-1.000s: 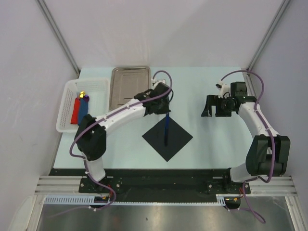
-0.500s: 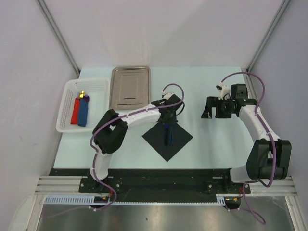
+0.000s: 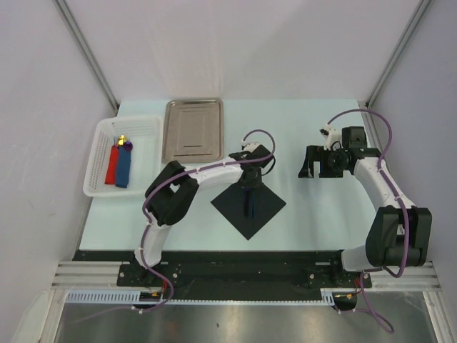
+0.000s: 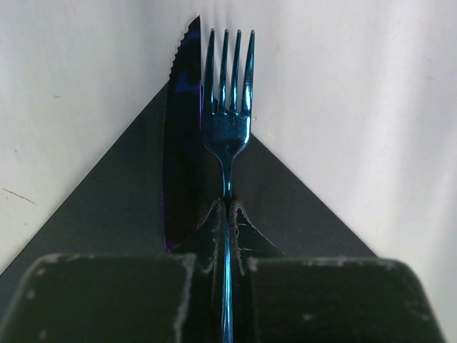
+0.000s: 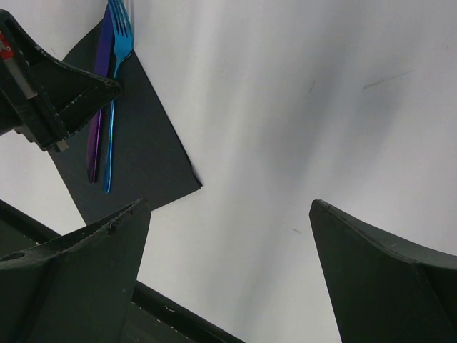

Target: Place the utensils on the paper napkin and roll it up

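Observation:
The black paper napkin (image 3: 263, 211) lies as a diamond at mid-table. My left gripper (image 3: 249, 190) hovers low over it, shut on the handle of the bright blue fork (image 4: 227, 114). The fork's tines point past the napkin's far corner. The dark purple knife (image 4: 178, 143) lies on the napkin (image 4: 300, 207) just left of the fork, parallel to it. The right wrist view shows the fork (image 5: 118, 50), the knife (image 5: 98, 107) and the napkin (image 5: 143, 143) from the side. My right gripper (image 3: 311, 163) is open and empty above the bare table to the right, also shown in its own wrist view (image 5: 228, 207).
A shiny steel tray (image 3: 193, 130) lies at the back left. A white basket (image 3: 100, 136) at the far left holds a flat red piece (image 3: 111, 166) and a flat blue piece (image 3: 124, 168). Grey walls close in both sides.
My left gripper has lowered the blue fork beside the knife. The right arm has barely moved.

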Motion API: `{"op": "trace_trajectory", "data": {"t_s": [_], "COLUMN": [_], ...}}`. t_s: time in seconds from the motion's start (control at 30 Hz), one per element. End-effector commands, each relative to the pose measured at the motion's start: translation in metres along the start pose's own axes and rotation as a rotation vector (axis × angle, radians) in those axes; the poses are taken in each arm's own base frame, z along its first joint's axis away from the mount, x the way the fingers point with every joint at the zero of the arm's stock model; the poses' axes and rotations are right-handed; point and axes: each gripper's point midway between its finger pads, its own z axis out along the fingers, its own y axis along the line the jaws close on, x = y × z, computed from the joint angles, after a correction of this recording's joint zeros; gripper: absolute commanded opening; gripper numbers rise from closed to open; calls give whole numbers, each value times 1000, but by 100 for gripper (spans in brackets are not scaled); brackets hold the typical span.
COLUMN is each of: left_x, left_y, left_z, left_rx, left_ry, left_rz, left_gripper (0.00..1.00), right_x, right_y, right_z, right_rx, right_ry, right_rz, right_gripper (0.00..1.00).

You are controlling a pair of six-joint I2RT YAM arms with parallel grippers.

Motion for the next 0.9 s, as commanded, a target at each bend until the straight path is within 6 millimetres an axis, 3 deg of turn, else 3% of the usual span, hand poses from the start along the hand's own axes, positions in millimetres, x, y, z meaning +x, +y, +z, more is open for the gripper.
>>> {"op": "trace_trajectory", "data": {"t_s": [0.0,0.4,0.73,0.83,0.87], "left_x": [-18,-25,-18,-15,-14], "left_y": [-8,-6,1,4,5], "left_z": [-2,-12,-11,-9,-9], "left_rx": [3,5,-14,-24,-28], "left_ry": [-47,-68,-62,-51,-47], "left_rz": [-31,-32,-23,-23,-20], "left_gripper": [0,0,0,4,9], "right_x": [-6,-5,-5,-5,-5], "right_y": [3,4,5,4,5], "right_z": [-3,0,1,1,1], "right_rx": [-6,-9,-10,-9,-8], "right_ry": [-37,-35,-37,-34,-36], "right_rz": [-9,-1,-4,-2,-3], "right_gripper": [100,100,100,100,100]}}
